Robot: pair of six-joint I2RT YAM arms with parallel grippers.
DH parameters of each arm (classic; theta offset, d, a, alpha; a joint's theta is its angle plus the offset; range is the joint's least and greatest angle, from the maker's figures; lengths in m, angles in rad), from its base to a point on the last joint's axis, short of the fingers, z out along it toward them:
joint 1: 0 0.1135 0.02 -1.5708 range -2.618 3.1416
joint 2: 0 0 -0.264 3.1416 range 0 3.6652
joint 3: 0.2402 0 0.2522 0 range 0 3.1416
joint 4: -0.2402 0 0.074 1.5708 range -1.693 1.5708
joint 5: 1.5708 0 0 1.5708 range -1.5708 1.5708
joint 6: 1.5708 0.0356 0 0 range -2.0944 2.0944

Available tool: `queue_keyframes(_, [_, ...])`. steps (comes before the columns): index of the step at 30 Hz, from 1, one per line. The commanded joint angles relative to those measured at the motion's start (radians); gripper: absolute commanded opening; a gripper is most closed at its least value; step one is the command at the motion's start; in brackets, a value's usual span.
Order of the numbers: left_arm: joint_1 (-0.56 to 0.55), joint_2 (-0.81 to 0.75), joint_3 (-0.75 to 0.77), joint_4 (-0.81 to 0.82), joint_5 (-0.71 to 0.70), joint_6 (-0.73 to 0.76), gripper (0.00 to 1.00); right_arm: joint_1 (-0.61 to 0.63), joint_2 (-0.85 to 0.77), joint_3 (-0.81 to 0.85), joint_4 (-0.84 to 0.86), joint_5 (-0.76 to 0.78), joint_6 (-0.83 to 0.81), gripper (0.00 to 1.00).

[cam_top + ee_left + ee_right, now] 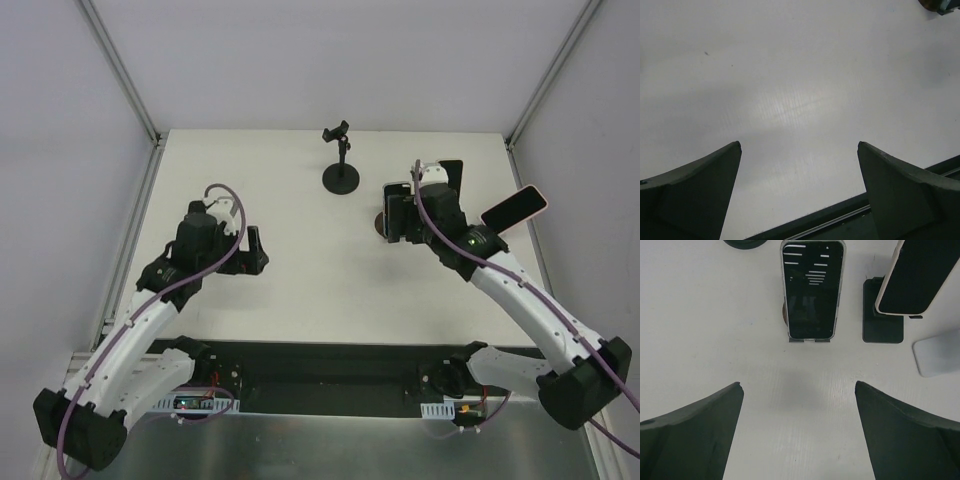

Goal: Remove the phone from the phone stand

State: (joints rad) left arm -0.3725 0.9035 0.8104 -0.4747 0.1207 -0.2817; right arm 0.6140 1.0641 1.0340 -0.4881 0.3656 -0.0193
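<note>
A dark-screened phone (pixel 812 290) stands upright on a small phone stand (pixel 809 340) with a round base, straight ahead of my right gripper (pixel 799 384). That gripper is open, a short way in front of the phone, with only bare table between its fingers. From the top view the right gripper (pixel 398 218) sits just in front of this phone (pixel 396 188). My left gripper (pixel 256 252) is well above the left half of the table, far from the phone. The left gripper (pixel 799 145) is open and holds nothing.
A second phone (pixel 917 277) in a pale case (pixel 515 207) leans on a black stand (pixel 882 317) to the right. A grey-white flat object (pixel 937 356) lies right of that. A black clamp stand (pixel 340 160) stands empty at the back. The table's front edge (pixel 840 215) runs under the left gripper.
</note>
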Motion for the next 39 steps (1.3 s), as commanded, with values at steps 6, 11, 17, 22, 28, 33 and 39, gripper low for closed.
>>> queue_keyframes(6, [-0.003, -0.31, -0.226, 0.14, -0.032, -0.007, 0.99, -0.163, 0.269, 0.139, 0.091, -0.191, -0.033, 0.96])
queue_keyframes(11, [0.0, -0.272, -0.212, 0.196, -0.065, 0.029, 0.99, -0.207, 0.345, 0.164, 0.18, -0.26, -0.082, 0.96])
queue_keyframes(17, [0.003, -0.278, -0.218, 0.194, -0.064, 0.065, 0.99, -0.316, 0.389, 0.14, 0.295, -0.495, -0.151, 0.96])
queue_keyframes(22, [0.007, -0.262, -0.218, 0.196, -0.095, 0.076, 0.99, -0.436, 0.39, 0.121, 0.325, -0.723, -0.221, 0.96])
queue_keyframes(28, [0.009, -0.265, -0.22, 0.194, -0.076, 0.082, 0.99, -0.537, 0.491, 0.181, 0.321, -0.964, -0.28, 0.96])
queue_keyframes(33, [0.009, -0.255, -0.218, 0.194, -0.064, 0.082, 0.99, -0.553, 0.574, 0.271, 0.229, -1.022, -0.364, 0.96])
queue_keyframes(39, [0.009, -0.238, -0.217, 0.196, -0.053, 0.082, 0.99, -0.551, 0.643, 0.328, 0.204, -1.031, -0.393, 0.91])
